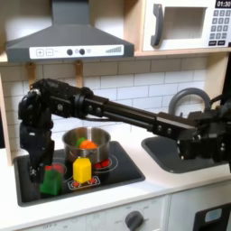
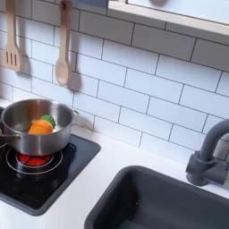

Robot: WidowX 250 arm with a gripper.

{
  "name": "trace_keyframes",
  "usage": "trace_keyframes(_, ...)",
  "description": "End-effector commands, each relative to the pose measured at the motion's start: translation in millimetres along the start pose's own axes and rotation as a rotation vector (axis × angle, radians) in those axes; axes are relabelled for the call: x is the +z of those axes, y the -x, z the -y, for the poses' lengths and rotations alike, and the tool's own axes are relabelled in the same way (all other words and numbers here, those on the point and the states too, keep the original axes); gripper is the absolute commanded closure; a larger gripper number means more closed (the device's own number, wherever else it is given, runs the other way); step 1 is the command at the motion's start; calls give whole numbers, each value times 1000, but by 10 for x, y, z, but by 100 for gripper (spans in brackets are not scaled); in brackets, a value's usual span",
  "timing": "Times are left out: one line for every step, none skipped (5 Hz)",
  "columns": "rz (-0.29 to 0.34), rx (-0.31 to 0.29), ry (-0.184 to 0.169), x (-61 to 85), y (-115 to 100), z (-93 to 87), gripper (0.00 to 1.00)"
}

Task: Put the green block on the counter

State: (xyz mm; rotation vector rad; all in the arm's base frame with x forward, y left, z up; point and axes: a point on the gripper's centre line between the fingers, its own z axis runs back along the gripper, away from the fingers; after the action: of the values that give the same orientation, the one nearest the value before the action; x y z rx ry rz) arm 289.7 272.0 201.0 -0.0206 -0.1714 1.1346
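Note:
In the first exterior view the green block (image 1: 51, 181) sits on the front left corner of the black stovetop (image 1: 122, 167). My gripper (image 1: 38, 168) hangs straight down just to the block's left, low over the stovetop. Its fingers look open, and the block is beside them rather than between them. The long black arm reaches in from the first exterior view's right. The white counter (image 1: 185, 187) runs in front of the stovetop and around the sink; in the second exterior view the counter (image 2: 116, 154) lies between stove and sink.
A yellow block (image 1: 82, 170) stands right of the green one. Behind it is a steel pot (image 1: 87, 143) (image 2: 36, 131) holding orange and green toy food. The dark sink (image 1: 176, 153) (image 2: 170, 201) and its faucet (image 2: 210, 156) lie to the right. Wooden utensils (image 2: 61, 54) hang on the tiled wall.

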Motion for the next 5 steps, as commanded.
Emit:
trace_keyframes(-6, 0, -2, -88, 43, 53, 0)
trace_keyframes(-9, 3, -4, -106, 82, 34, 0)
trace_keyframes(-35, -14, -10, -198, 142, 52, 0)
trace_keyframes(-54, -50, -12, -284, 215, 99, 0)
trace_keyframes(-49, -42, -9, -279, 222, 97, 0)
